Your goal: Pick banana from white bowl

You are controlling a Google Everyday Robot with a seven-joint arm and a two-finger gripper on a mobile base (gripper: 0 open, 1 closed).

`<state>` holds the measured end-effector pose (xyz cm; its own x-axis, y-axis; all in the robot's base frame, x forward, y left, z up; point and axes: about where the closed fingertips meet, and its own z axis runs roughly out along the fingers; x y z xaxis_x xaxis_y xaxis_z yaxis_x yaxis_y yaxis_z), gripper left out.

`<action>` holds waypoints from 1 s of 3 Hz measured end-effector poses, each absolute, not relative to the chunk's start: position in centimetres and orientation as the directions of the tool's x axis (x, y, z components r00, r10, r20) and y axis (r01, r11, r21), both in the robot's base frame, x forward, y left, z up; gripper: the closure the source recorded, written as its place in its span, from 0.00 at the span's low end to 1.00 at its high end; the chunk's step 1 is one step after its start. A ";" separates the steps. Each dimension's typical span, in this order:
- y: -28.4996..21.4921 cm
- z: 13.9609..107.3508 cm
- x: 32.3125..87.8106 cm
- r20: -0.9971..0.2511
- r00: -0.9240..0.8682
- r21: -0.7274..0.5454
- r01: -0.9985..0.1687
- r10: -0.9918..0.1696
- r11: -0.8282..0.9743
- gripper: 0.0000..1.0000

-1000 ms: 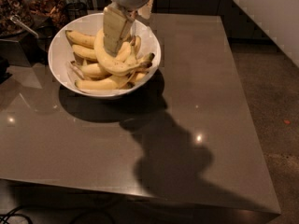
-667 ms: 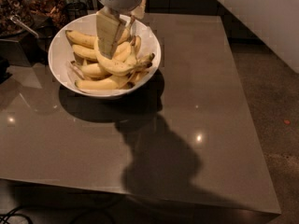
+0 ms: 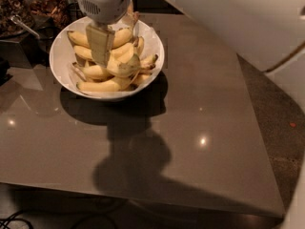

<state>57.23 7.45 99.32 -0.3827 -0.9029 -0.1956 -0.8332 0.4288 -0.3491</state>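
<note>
The white bowl (image 3: 61, 56) stands at the back left of the glossy brown table (image 3: 200, 109) and holds a pile of several yellow bananas. One curved banana (image 3: 125, 66) lies on top of the pile at the middle right, right beside the gripper. My gripper (image 3: 110, 49), with its white wrist housing (image 3: 102, 1) above it, reaches down at a slant into the middle of the pile. Its pale flat part covers the bananas behind it. I cannot see whether it holds a banana.
Dark containers of snacks (image 3: 45, 4) and a metal handle (image 3: 24, 26) stand behind the bowl at the back left. A large white shape (image 3: 228, 23) fills the upper right. The table's front edge (image 3: 143, 194) and right edge drop to a speckled floor (image 3: 281, 113).
The gripper has shifted left over the bowl, from its right-hand side to the middle of the pile. The view of the table has not turned. The bananas lie as before.
</note>
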 end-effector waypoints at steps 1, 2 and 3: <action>8.3 97.8 58.2 -0.153 -0.377 -0.355 -0.842 -0.914 0.407 0.30; 8.9 96.4 58.8 -0.118 -0.374 -0.350 -0.851 -0.920 0.391 0.32; 9.3 95.0 59.4 -0.087 -0.373 -0.339 -0.861 -0.924 0.380 0.33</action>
